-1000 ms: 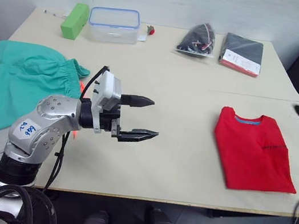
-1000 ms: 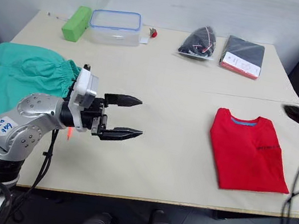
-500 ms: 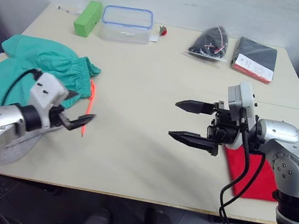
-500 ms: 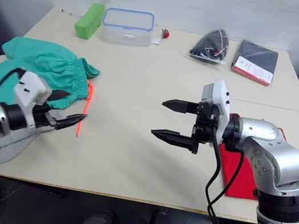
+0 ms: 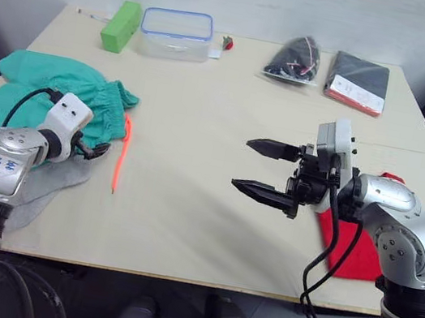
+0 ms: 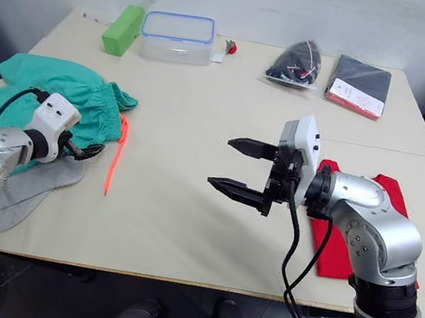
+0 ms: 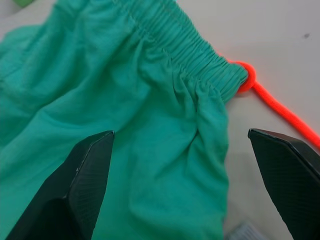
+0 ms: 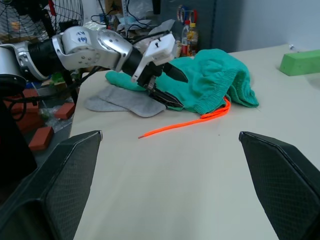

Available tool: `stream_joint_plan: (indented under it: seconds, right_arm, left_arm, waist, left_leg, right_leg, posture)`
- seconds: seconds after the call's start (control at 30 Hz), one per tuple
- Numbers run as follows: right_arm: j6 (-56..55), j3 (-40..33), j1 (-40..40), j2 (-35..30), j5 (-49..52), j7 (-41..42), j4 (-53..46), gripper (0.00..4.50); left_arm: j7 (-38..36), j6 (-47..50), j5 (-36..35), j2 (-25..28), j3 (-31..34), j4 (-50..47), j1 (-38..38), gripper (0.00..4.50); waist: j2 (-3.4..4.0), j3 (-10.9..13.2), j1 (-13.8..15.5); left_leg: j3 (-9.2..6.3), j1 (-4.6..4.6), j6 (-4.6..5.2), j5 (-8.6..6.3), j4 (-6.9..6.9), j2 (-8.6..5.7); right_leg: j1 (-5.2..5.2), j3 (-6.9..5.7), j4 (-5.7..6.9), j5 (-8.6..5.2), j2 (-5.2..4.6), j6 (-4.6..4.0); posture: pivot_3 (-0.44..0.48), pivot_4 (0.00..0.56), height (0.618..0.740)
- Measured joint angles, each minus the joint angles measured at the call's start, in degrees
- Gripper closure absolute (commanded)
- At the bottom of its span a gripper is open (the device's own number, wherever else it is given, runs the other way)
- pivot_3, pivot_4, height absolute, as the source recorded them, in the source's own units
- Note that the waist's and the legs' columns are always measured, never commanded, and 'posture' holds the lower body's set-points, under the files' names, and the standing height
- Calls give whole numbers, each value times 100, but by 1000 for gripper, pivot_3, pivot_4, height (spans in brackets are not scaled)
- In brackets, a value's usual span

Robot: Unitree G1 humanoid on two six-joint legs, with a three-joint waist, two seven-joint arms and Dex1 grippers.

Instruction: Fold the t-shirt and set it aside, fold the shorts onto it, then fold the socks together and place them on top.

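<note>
stood at the second step, as judged: t-shirt (image 6: 352,233) already folded and set aside at the right end of the tabletop (image 5: 209,84), partly hidden behind the right arm; shorts (image 5: 44,88) not yet folded, heaped in a loose bunch at the left end of the tabletop, well apart from the t-shirt, waistband gathered and orange drawstring (image 5: 120,161) trailing from the shorts toward the tabletop's near edge. socks (image 6: 34,189) lay flat just beside the shorts on the near side, one edge tucked under the green cloth, untouched. left hand (image 5: 92,148) hovered over the waistband corner of the shorts, fingers spread wide with green cloth between them and nothing pinched, as seen from the left wrist. right hand (image 5: 264,170) hung above the bare middle of the tabletop, between shorts and t-shirt, fingers parted wide and holding nothing. beyond the shorts, along the far edge: green block (image 5: 119,25), clear lidded box (image 5: 175,33), dark bag (image 5: 292,58), dark folded packet (image 5: 360,80), none of them in the way. next move, by judgement: closing the left hand on the waistband near the drawstring knot, bringing the right hand across to take the other side, then spreading the shorts flat before any fold; risk of catching the drawstring or a sock with the cloth.
</note>
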Motion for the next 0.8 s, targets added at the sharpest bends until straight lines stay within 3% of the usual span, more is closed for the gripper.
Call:
stream_joint_plan:
  seconds: [0.43,0.63,0.8]
  right_arm:
    - [118,-135,380,-124,128,-433,-451,0]
    - [116,-186,598,-177,135,-542,-599,0]
    - [113,-217,767,-330,142,-479,-625,0]
  left_arm:
    - [-634,-1158,441,-5,-274,2170,-1111,4456]
    - [-1493,-1367,510,506,-300,2624,-2464,4456]
    - [-2735,-892,164,395,-399,1663,-2832,4456]
  waist:
    - [-6,-1,4]
    - [-34,2,16]
    - [-34,2,41]
  left_leg:
    - [-1,2,2,1,7,0]
    - [-3,-5,3,0,6,-4]
    - [4,-12,15,-7,8,-7]
  right_leg:
    - [-1,-7,-4,0,1,0]
    - [0,-46,10,0,-1,0]
    - [0,-53,-1,0,-8,0]
  posture:
    - [0,150,740]
    - [0,150,740]
    - [0,150,740]
